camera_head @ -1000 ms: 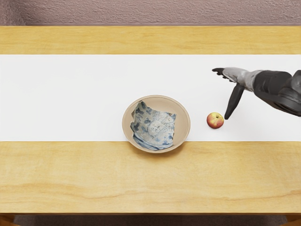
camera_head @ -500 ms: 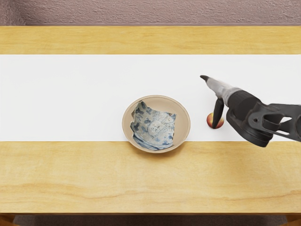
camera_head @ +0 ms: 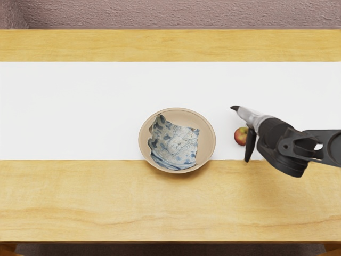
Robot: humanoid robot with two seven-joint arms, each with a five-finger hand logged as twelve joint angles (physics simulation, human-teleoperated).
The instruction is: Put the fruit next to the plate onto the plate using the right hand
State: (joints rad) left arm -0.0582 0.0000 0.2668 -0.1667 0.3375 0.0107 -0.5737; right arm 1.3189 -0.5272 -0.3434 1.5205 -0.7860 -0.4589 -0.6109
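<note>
Beside the plate [camera_head: 211,140], the red-yellow apple [camera_head: 240,136] lies half-hidden under the thumb of the right hand [camera_head: 254,120].

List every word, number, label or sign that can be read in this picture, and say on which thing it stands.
There is no readable text.
The plate has only a blue painted pattern, with no letters that can be made out.
The apple, the right hand, the white strip and the wooden table carry no marks.
</note>
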